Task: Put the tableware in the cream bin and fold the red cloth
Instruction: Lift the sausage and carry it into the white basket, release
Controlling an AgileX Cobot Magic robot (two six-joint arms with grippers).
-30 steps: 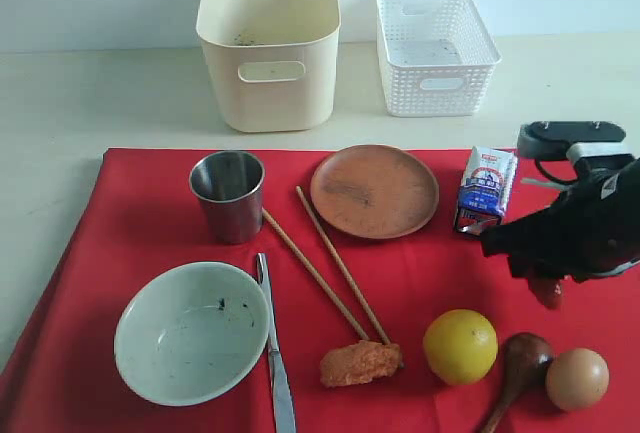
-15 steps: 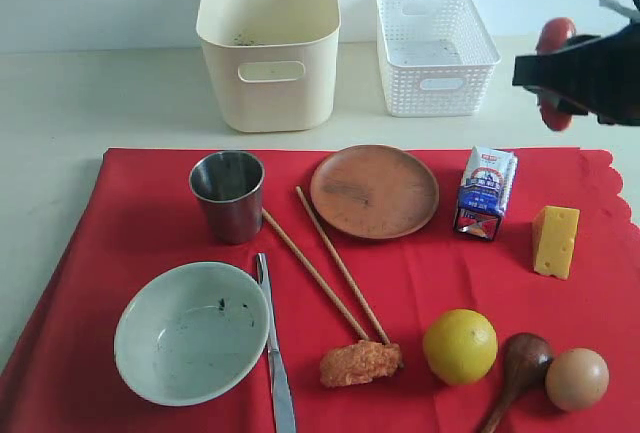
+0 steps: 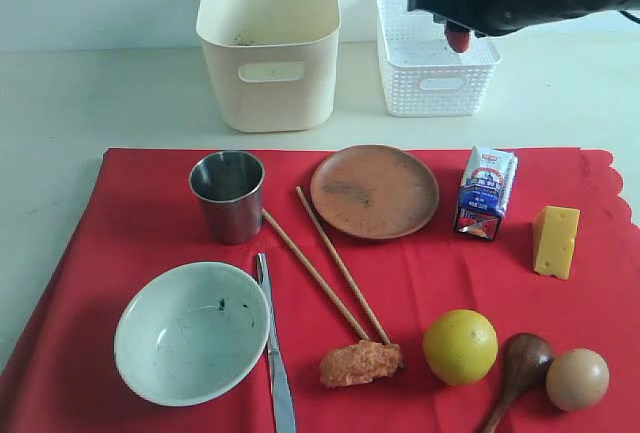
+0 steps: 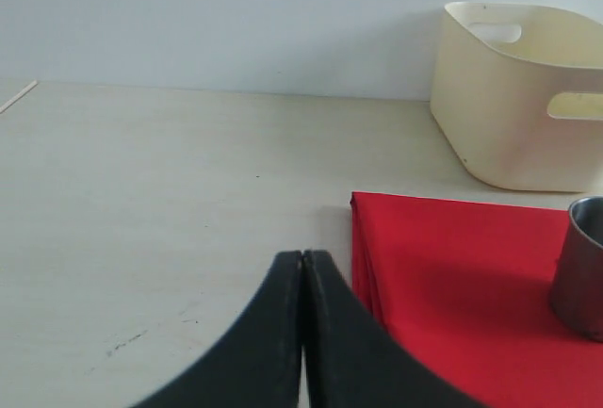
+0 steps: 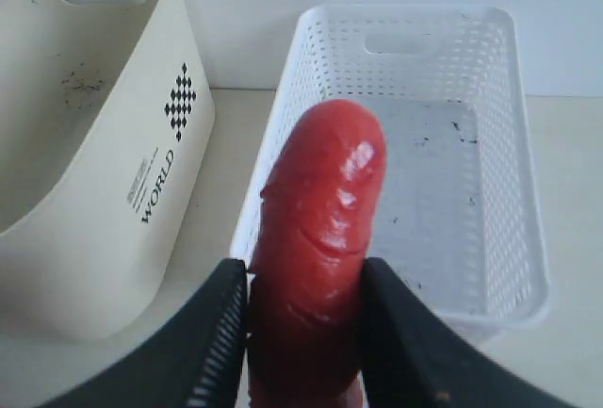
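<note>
Bright red cloth (image 3: 120, 223), cream bin (image 3: 268, 105) with a little black diamond-checker print on its side, white lattice basket (image 3: 410, 99), brown plate (image 3: 374, 191), silvery-grey cup (image 3: 229, 217), pale green-white bowl (image 3: 170, 345) with dark specks, yellow cheese (image 3: 555, 241), glossy red sausage (image 5: 316, 238).

My tally
I count two chopsticks (image 3: 315, 275) and one each: cream bin (image 3: 300, 103), basket (image 3: 410, 93), cup (image 3: 228, 203), plate (image 3: 374, 191), bowl (image 3: 190, 333), knife (image 3: 272, 353), spoon (image 3: 520, 361), cloth (image 3: 140, 223), orange (image 3: 460, 346), egg (image 3: 577, 379), cheese (image 3: 555, 241), sausage (image 5: 316, 238), carton (image 3: 486, 193), nugget (image 3: 360, 363).
</note>
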